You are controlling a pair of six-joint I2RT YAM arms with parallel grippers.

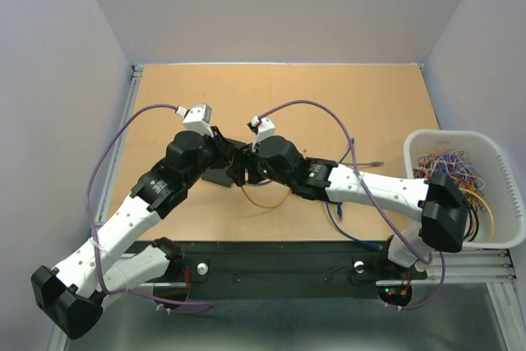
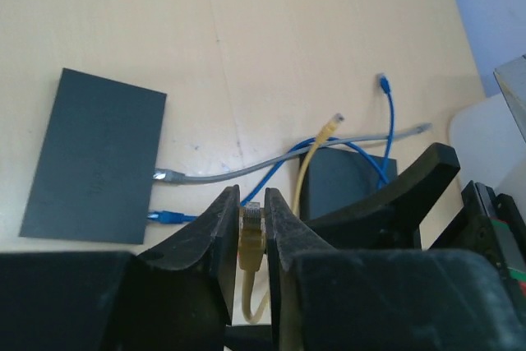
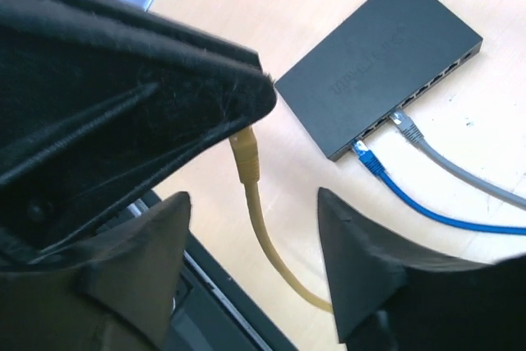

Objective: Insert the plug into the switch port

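Yellow plug (image 2: pixel 250 237), lower centre: your left gripper (image 2: pixel 251 203) is clenching it; right gripper (image 3: pixel 251 207) is hanging released. You ought to be passing it back to the right gripper.

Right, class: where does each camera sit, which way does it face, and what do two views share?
Top external: above and behind, looking down at the table; left arm and right arm show.
Left wrist: on the left arm, facing the switch past left fingers shut on the yellow plug.
Right wrist: on the right arm, looking down between open right fingers.
Shared: both wrist views show the yellow plug and the switch.
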